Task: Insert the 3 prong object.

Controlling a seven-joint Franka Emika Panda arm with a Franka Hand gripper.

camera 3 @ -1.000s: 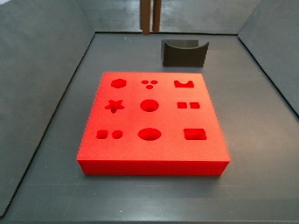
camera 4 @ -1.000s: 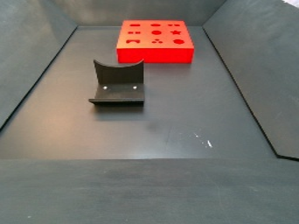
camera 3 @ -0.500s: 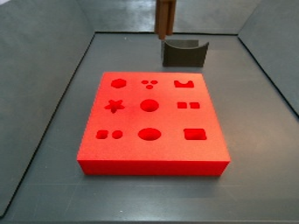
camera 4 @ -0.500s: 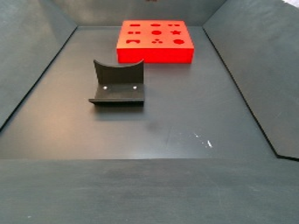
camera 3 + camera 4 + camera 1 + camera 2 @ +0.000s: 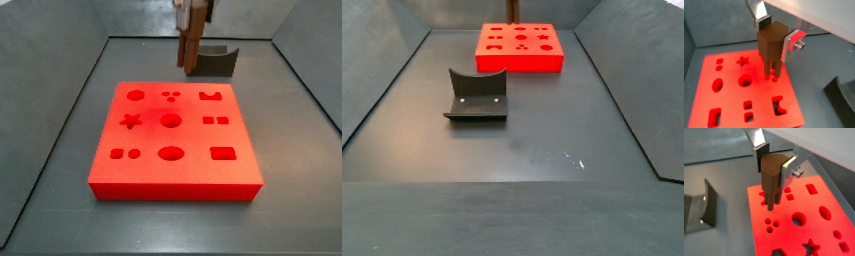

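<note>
My gripper [image 5: 777, 34] is shut on the 3 prong object [image 5: 771, 47], a dark brown upright piece with thin prongs at its lower end. It hangs above the red board [image 5: 731, 107], its prongs still well above it and not yet lined up with the trio of small round holes [image 5: 770, 224]. Both wrist views show the silver fingers [image 5: 785, 172] clamped on its sides. In a side view the piece [image 5: 191, 40] hangs over the board's far edge [image 5: 174, 88], under my gripper [image 5: 197, 8]. In the other direction only a sliver of the piece [image 5: 512, 10] shows above the board [image 5: 520, 62].
The fixture, a dark grey curved-top block [image 5: 214, 60], stands on the floor behind the board, and shows too in a side view [image 5: 476, 95] and in a wrist view [image 5: 704, 208]. Grey walls ring the dark floor [image 5: 54, 200].
The gripper has come down with the brown piece and moved a little right, from the top edge of the side view to just above the board's far edge.
</note>
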